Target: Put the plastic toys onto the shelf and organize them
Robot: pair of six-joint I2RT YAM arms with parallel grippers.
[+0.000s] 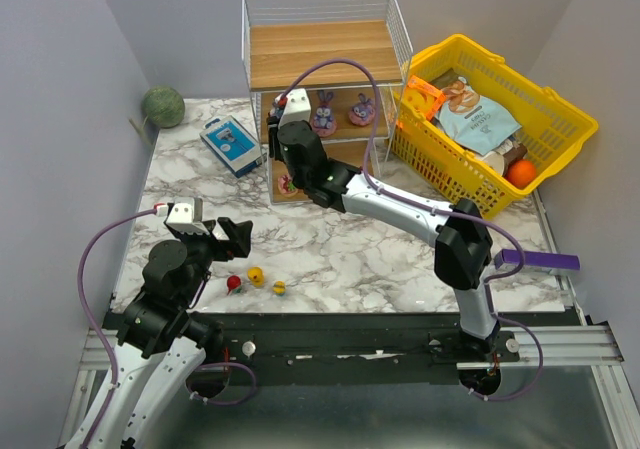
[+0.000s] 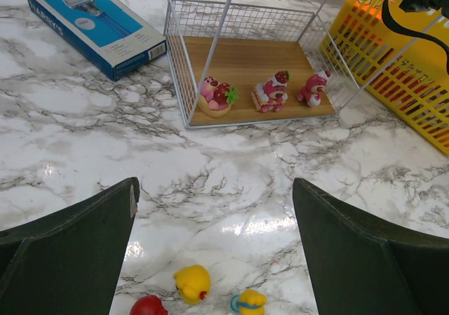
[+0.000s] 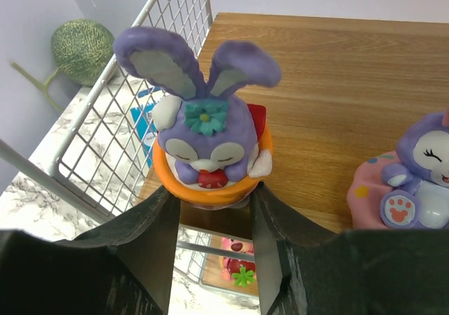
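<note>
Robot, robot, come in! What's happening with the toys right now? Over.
Right end effector shut on purple bunny, at middle board of shelf. Left end effector open above three loose toys on table. Second bunny close beside.

We see bright, even light in all three pictures, and it seems to come from above. Shadows are soft and pale.

From the left wrist, white shiny patches of glare sit on the marble table (image 2: 231, 153), close to the left gripper (image 2: 214, 189). Its dark fingers (image 2: 63, 252) show almost no detail and look a little fuzzy. The wires of the shelf (image 2: 245, 62) lean outward there, bent by the wide lens.

From the right wrist, the bunny toy (image 3: 207, 129) is sharp and clear. The green ball (image 3: 83, 50) behind it is blurry. The black fingers (image 3: 147, 252) of the right gripper (image 3: 212, 192) are dark and soft.

From the top, everything looks sharp, and the yellow basket (image 1: 450, 174) glows brightly.
</note>
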